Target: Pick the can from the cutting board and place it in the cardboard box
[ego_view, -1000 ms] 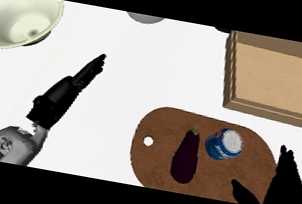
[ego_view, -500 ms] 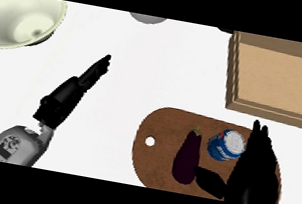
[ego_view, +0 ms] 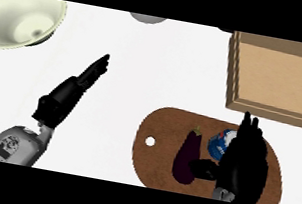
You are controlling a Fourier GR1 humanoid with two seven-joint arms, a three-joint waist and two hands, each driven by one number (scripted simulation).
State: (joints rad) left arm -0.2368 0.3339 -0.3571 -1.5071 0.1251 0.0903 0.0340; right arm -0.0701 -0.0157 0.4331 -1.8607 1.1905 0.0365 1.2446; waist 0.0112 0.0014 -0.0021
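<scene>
Can (ego_view: 218,142) stood on the cutting board (ego_view: 160,131), lower right of frame, half hidden by the right hand (ego_view: 246,164). Hand looked open, fingers straight, thumb out left, not yet closed on the can. Eggplant (ego_view: 189,156) lay just beside the can, so the thumb could catch or shove it. Can could tip if nudged sideways. Box (ego_view: 272,112) sat upper right. Left hand (ego_view: 73,93) rested open over the desk (ego_view: 159,70), centre left.

At the white desk (ego_view: 161,60), the count stands at one cutting board (ego_view: 166,127), one can (ego_view: 218,142), one eggplant (ego_view: 188,156), one cardboard box (ego_view: 236,88), one pale bowl (ego_view: 14,21), one grey round object (ego_view: 148,18) and two black hands: left hand (ego_view: 72,89), right hand (ego_view: 244,161).
</scene>
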